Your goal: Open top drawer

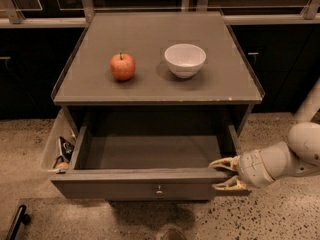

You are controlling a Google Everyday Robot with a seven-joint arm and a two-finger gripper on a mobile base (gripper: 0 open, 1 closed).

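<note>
Drawer [110, 189] sits in the lower centre of the frame, under the cabinet [220, 86] top, and stands well out, with its grey floor and both side walls in plain sight. Nothing shows inside it. By the look of it the task is all but done; whether the slides have more travel I cannot tell.

As for handling, I judge it a stiff, boxy thing that will not flex or bruise, light enough while it has nothing in it, and bound to run straight out on its slides. The flat front looks smooth and may be slippery to pinch. The natural hold is the knob [159, 190] at the middle of the front, since a pull there keeps the box square. A pull at one end could rack it sideways and make it bind.

The gripper [226, 174] is at the lower right, at the right end of the drawer front. Its fingers [222, 162] are slightly open, one at the top edge of the panel and one lower down, so the panel's end appears to lie between them. Whether they press on it I cannot tell.

By count: one drawer, one knob, one gripper. On the cabinet top, in the upper half of the frame, stand one apple [122, 66] and one bowl [185, 60], apart from each other, apple to the left. A bin [50, 151] hangs on the cabinet's left side, with a few small things in it that I cannot make out.
</note>
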